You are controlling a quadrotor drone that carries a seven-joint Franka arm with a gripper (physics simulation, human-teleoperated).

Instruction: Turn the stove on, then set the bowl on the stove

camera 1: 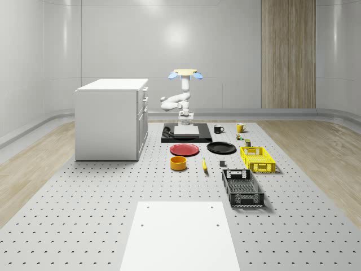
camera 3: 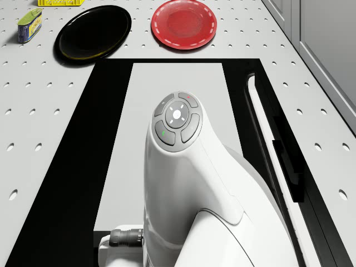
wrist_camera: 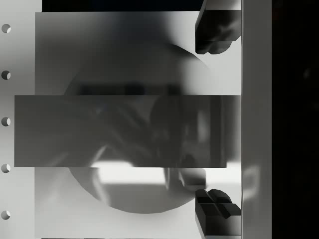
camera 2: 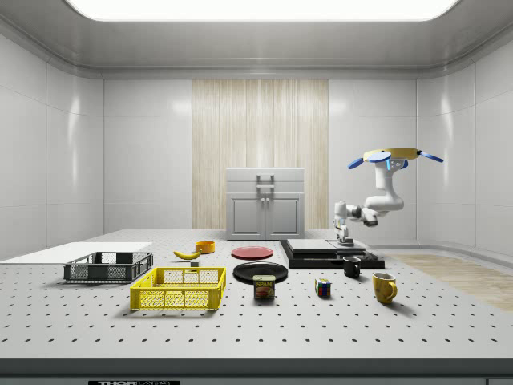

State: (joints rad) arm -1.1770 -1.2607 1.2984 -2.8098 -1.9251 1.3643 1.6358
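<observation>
Desk (camera 1: 84, 209): a large perforated grey surface carrying all items. A white cabinet (camera 1: 110, 118) stands on it at the whole-scene view's left, well apart from the crates.

Stove (camera 1: 186, 133): a flat black slab with a pale grey plate on top, lying beside the cabinet at the far end of the desk. In the drone view a long white bar runs along one edge of the slab.

Drone (camera 1: 184, 74): hovering above the stove, blue rotors level, not resting on anything. The white arm (camera 2: 370, 210) bends down from it toward the stove top.

Tool (wrist_camera: 215, 122): pointed straight down just over the pale plate near its edge, by the black border. In the wrist view the two dark fingertips (wrist_camera: 215, 30) are spread wide apart with nothing between them.

Black crate (camera 1: 242, 188) and yellow crate (camera 1: 258, 158): at the whole-scene view's right, near each other.

Red plate (camera 1: 184, 149) and black plate (camera 1: 221, 148): side by side just in front of the stove.

Bowl (camera 1: 178, 163): orange-yellow, upright on the desk in front of the red plate, apart from the stove.

Banana (camera 1: 204, 165): just beside the bowl.

Black mug (camera 1: 218, 129) and yellow mug (camera 1: 240, 127): beyond the black plate.
</observation>
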